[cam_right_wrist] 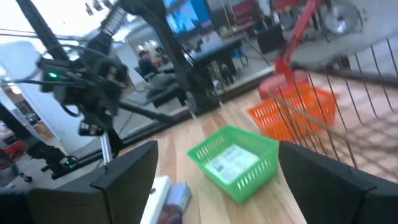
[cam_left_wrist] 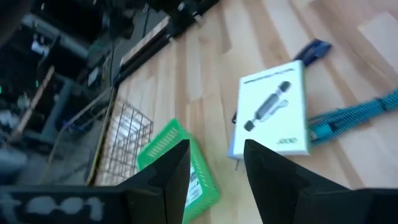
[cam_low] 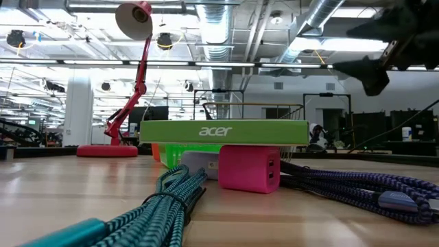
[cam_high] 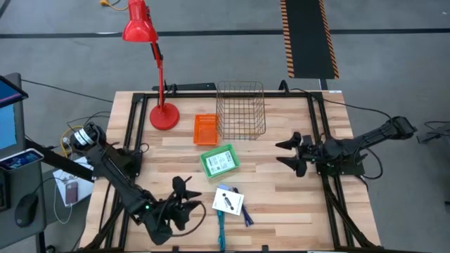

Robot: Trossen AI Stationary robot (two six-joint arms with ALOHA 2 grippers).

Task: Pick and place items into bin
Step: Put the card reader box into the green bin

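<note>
Between spread dark fingers (cam_right_wrist: pixel 127 180), a green basket (cam_right_wrist: pixel 233 158) holding a printed card, on the wooden bench (cam_right_wrist: pixel 292 205). Orange basket (cam_right_wrist: pixel 292 112) behind, wire bin (cam_right_wrist: pixel 367 106) beside.

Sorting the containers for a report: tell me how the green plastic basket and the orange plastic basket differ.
The green plastic basket holds a white printed card; the orange plastic basket looks empty. In the high view the green one lies skewed toward mid-table; the orange one sits squarer, beside the wire basket near the red lamp. Both are small, shallow, slatted trays.
</note>
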